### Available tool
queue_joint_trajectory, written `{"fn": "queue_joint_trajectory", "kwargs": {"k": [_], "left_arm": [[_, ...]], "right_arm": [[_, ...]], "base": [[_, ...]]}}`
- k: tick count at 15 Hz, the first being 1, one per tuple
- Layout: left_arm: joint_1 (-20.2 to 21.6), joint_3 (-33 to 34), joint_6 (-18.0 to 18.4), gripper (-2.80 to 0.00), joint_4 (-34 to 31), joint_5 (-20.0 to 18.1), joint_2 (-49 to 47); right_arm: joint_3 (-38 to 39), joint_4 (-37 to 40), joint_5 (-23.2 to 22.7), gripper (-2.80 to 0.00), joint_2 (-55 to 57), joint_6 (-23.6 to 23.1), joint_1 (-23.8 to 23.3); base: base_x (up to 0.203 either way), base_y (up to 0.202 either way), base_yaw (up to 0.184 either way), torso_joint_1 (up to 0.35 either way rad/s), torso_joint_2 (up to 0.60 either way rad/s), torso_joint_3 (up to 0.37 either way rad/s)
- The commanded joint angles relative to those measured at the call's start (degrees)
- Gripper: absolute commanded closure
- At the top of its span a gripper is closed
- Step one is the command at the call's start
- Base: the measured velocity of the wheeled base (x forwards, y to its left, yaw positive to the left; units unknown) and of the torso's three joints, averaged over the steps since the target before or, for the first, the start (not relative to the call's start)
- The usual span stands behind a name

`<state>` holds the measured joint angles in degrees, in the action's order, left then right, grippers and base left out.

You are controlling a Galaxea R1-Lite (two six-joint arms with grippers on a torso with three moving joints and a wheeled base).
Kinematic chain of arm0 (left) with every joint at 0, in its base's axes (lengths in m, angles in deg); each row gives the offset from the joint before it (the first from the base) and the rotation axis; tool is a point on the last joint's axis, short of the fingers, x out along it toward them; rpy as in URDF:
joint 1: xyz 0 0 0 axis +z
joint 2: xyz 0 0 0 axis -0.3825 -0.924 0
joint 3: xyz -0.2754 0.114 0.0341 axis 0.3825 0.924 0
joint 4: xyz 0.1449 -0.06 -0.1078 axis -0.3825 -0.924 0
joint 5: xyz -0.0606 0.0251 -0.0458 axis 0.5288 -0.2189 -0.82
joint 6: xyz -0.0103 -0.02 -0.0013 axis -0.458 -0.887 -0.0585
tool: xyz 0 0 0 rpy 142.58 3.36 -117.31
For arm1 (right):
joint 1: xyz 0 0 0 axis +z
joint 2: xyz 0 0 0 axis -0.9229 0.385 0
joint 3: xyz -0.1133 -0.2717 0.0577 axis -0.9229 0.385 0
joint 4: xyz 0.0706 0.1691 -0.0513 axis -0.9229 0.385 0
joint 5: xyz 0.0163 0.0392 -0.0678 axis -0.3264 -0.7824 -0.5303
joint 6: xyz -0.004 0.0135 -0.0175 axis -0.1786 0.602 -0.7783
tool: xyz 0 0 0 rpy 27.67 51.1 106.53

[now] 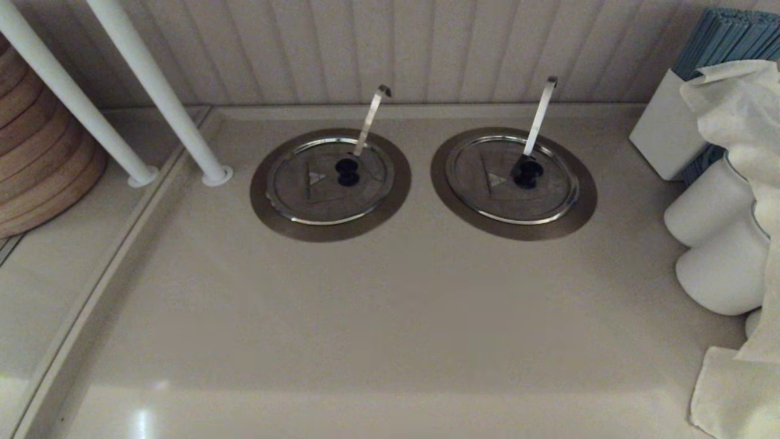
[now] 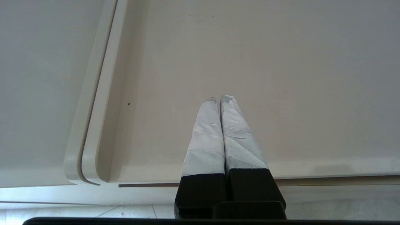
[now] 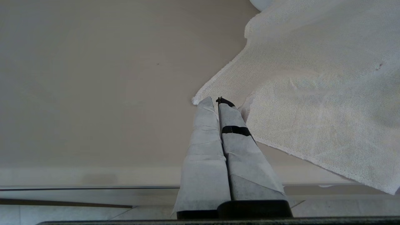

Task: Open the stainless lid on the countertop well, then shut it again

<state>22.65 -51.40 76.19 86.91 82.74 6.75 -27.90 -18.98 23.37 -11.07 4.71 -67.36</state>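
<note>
Pressed together, the white-wrapped fingers (image 2: 215, 134) of the left gripper (image 2: 218, 99) hold nothing and hang over bare counter (image 2: 250, 62) near its front edge; the raised lip (image 2: 93, 109) that bounds the counter runs well off to one side of them. Likewise the right gripper (image 3: 218, 100) has its fingers (image 3: 206, 140) closed on each other, empty, with the corner of a white cloth (image 3: 312, 93) just beside the tips. Neither arm shows in the head view, so both sit low at the near edge, far short of the wells.

Both lids are down. Which one the task means cannot be told. Left lid (image 1: 329, 180) lies flat in its collar (image 1: 268, 207), black knob (image 1: 347, 172) at centre, engraved triangle (image 1: 316, 178) beside the knob; a hooked ladle handle (image 1: 372, 119) rises from its far rim. Right lid (image 1: 510, 182) sits the same way in the right collar (image 1: 579, 207), with its own knob (image 1: 528, 173) and a second handle (image 1: 541, 113). The two wells lie side by side towards the back of the counter, well ahead of both grippers, the left one more in line with the left gripper and the right one with the right.

Beyond the left well, two white poles (image 1: 158, 91) stand slanted, with stacked wooden rounds (image 1: 36, 152) further out. Past the right well stand white jars (image 1: 719, 244) draped with cloth and a white holder of blue sheets (image 1: 719, 36).
</note>
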Motion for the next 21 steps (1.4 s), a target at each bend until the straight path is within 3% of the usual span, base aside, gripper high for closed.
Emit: {"fn": "queue_joint_trajectory", "kwargs": {"k": [1, 3, 21], "left_arm": [[0.02, -0.03, -0.58, 0.00, 0.16, 0.14, -0.29], [0.02, -0.04, -2.51, 0.00, 0.29, -0.01, -0.22], [0.02, -0.01, -3.47, 0.00, 0.29, 0.25, -0.22]], "right_arm": [[0.00, 0.00, 0.00, 0.00, 0.06, 0.00, 0.03], [0.00, 0.00, 0.00, 0.00, 0.06, 0.00, 0.00], [0.00, -0.09, 0.00, 0.00, 0.06, 0.26, 0.00]], "base": [[0.000, 0.000, 0.000, 0.000, 0.00, 0.000], [0.000, 0.000, 0.000, 0.000, 0.00, 0.000], [0.000, 0.000, 0.000, 0.000, 0.00, 0.000]]}}
